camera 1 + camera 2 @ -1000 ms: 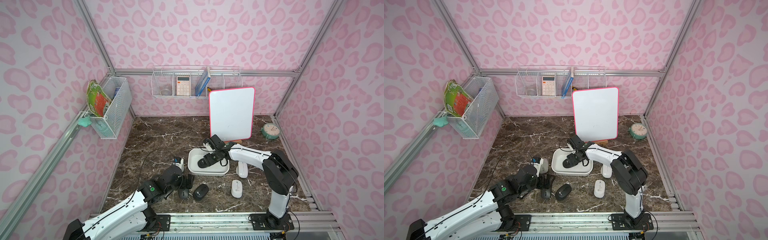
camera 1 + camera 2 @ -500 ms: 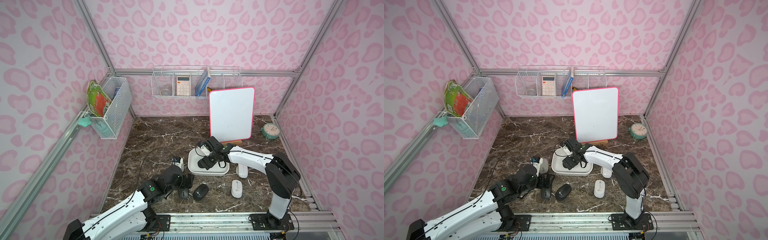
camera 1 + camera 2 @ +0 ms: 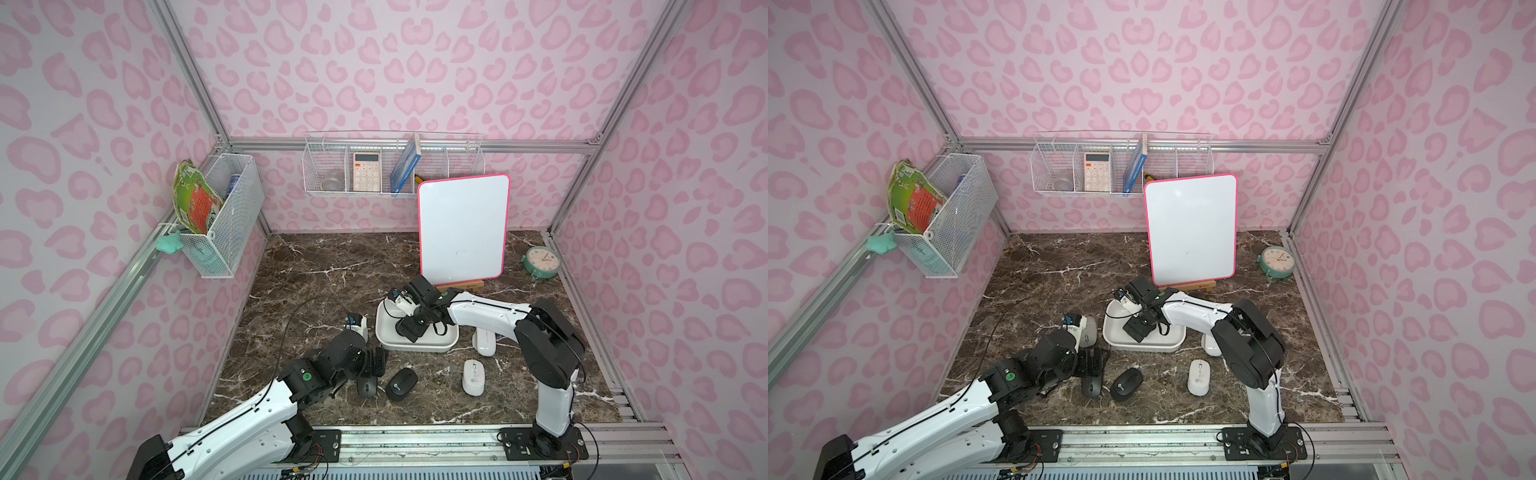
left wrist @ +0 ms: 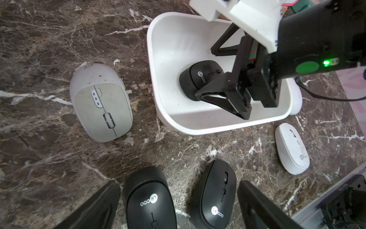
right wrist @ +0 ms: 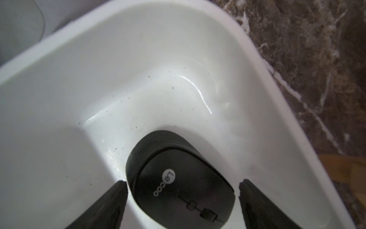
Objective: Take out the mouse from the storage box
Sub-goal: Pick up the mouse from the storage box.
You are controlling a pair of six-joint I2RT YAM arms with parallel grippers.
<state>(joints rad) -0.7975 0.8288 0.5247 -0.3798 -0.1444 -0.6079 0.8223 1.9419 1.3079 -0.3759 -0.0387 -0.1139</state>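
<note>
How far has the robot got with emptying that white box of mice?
Mostly done, it seems: two black mice and white mice lie on the table outside the storage box. In hand: the right end effector, jaws open, straddles the one black mouse seen inside. Left: close on it, lift it out and set it down.

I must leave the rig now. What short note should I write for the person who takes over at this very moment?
Right gripper: open, down inside the storage box, one finger on each side of the black mouse in the box, not gripping it.
Left gripper: open, empty, above the near black mouse on the table.
Done: five mice are outside: that one, the second black mouse, the grey-white mouse, the front white mouse, the white mouse beside the box.
Left: grip the last mouse and lift it out.
</note>
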